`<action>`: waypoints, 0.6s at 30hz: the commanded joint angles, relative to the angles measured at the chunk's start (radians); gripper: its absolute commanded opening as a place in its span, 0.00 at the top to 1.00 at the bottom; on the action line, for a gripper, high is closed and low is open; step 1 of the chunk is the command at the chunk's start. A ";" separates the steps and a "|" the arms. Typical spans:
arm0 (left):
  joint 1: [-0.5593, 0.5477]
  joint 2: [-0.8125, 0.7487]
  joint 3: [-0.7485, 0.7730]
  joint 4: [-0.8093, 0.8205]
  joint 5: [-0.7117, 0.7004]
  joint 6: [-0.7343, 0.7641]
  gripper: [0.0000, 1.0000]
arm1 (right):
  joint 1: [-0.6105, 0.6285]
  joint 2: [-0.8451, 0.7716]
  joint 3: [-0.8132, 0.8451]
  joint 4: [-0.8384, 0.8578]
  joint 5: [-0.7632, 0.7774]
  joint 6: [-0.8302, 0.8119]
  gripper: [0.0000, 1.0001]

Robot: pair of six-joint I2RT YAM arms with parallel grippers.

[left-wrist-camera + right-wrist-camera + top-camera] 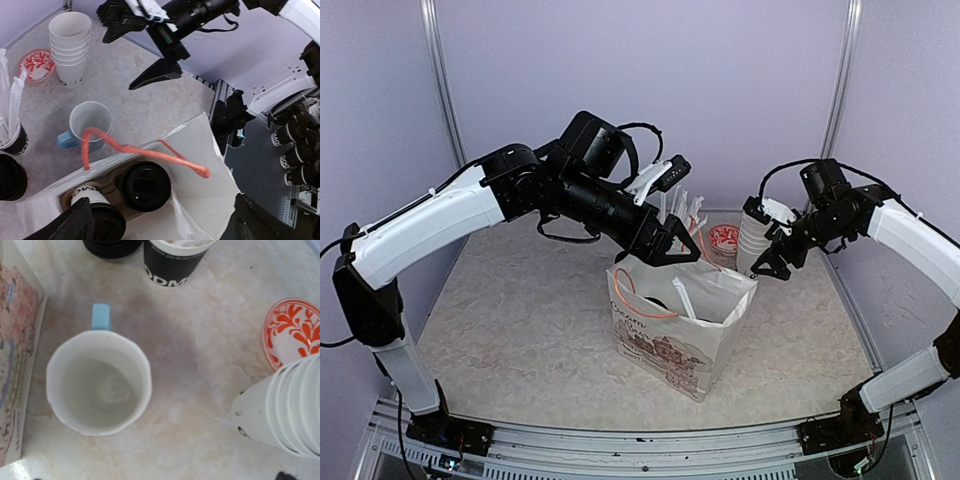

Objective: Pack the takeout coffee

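Two takeout coffee cups with black lids stand side by side in a brown carrier inside the white paper bag (215, 165). One lid (145, 186) faces up in the left wrist view. The other cup (97, 215) shows black print on its white wall. My left gripper (670, 248) hovers just above the bag's mouth, open wide and empty, its fingers (70, 225) at either side of the view. My right gripper (772, 264) hangs open and empty right of the bag, over the table between the mug and the cup stack.
A light-blue handled mug (100, 387) stands behind the bag. A stack of plain white cups (285, 410), a red-patterned dish (292, 335), a black cup holding stirrers (175, 260) and stacked black lids (10, 177) stand around it. The bag's orange handle (130, 147) arches over the cups.
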 commanded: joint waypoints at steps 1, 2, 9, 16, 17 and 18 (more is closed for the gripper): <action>0.015 -0.026 0.087 -0.112 -0.212 0.071 0.01 | -0.037 -0.047 0.012 0.013 -0.004 0.000 0.00; 0.027 -0.036 0.095 -0.123 -0.267 0.068 0.01 | -0.050 -0.054 0.013 0.021 -0.013 0.007 0.00; 0.150 -0.121 0.065 -0.068 -0.792 -0.019 0.01 | -0.211 -0.146 -0.064 0.216 -0.075 0.129 0.00; 0.161 -0.138 -0.048 0.002 -1.130 0.057 0.01 | -0.378 -0.247 -0.152 0.372 -0.190 0.249 0.00; 0.165 -0.131 -0.053 0.000 -1.147 0.057 0.01 | -0.383 -0.253 -0.151 0.380 -0.187 0.261 0.00; 0.168 -0.115 -0.057 0.000 -1.162 0.051 0.01 | -0.385 -0.256 -0.140 0.382 -0.175 0.271 0.00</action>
